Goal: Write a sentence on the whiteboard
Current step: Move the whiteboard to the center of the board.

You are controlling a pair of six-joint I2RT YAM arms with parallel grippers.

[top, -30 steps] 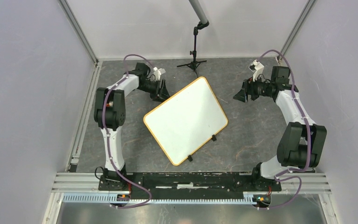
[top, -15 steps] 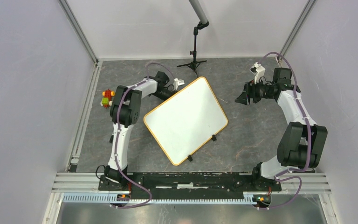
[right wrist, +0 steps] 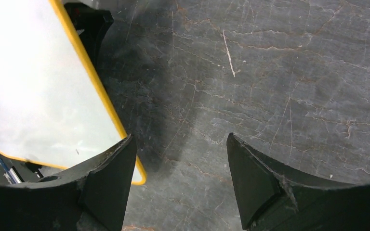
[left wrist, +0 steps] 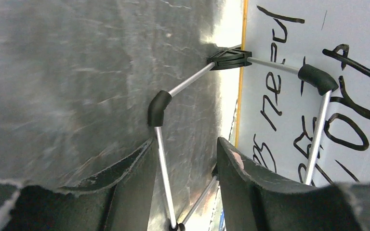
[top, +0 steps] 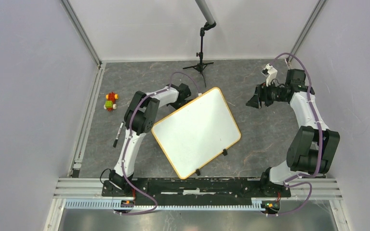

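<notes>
The whiteboard [top: 196,133] lies tilted mid-table, yellow-rimmed, its upper face blank. My left arm reaches to its far-left corner, and the gripper itself is hidden there in the top view. In the left wrist view my left gripper [left wrist: 186,144] is open beside the board's rim [left wrist: 243,72], with a thin wire rod [left wrist: 164,178] of the board's stand running between its fingers, ungripped. The sentence [left wrist: 273,91] shows there as black handwriting on the board's lower face. My right gripper [top: 252,101] [right wrist: 180,139] hangs open over bare table, right of the whiteboard [right wrist: 38,86].
A black marker [top: 118,134] lies on the table left of my left arm. A small red, yellow and green toy [top: 109,101] sits further back left. A black tripod stand [top: 201,62] stands at the back centre. Grey walls close in both sides.
My left arm has swung right to the board's far-left corner, and the board has shifted slightly right. The toy and marker now show. The right gripper drifted slightly right.
</notes>
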